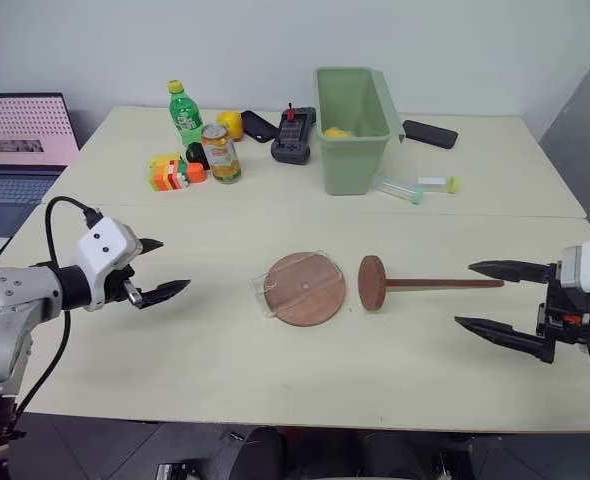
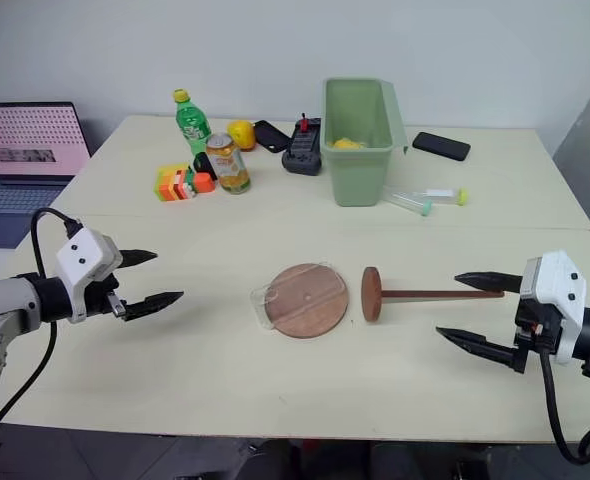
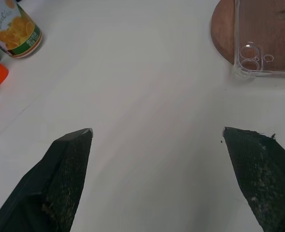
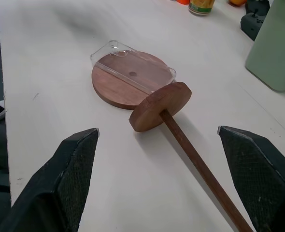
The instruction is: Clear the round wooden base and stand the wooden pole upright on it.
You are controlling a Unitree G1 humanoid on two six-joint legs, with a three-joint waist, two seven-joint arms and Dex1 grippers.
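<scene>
Pole lies flat, rod tip between the wide-open right gripper's fingers, base well beyond, left gripper gaping too.

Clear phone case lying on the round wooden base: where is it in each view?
Left eye: clear plastic phone case at centre, overhanging the base's left edge.
Right eye: case at centre, same overhang.
Left wrist: camera-cutout corner at upper right.
Right wrist: case upper centre, across the base.
Shared landmark: flat round light-brown wooden base under it.
</scene>
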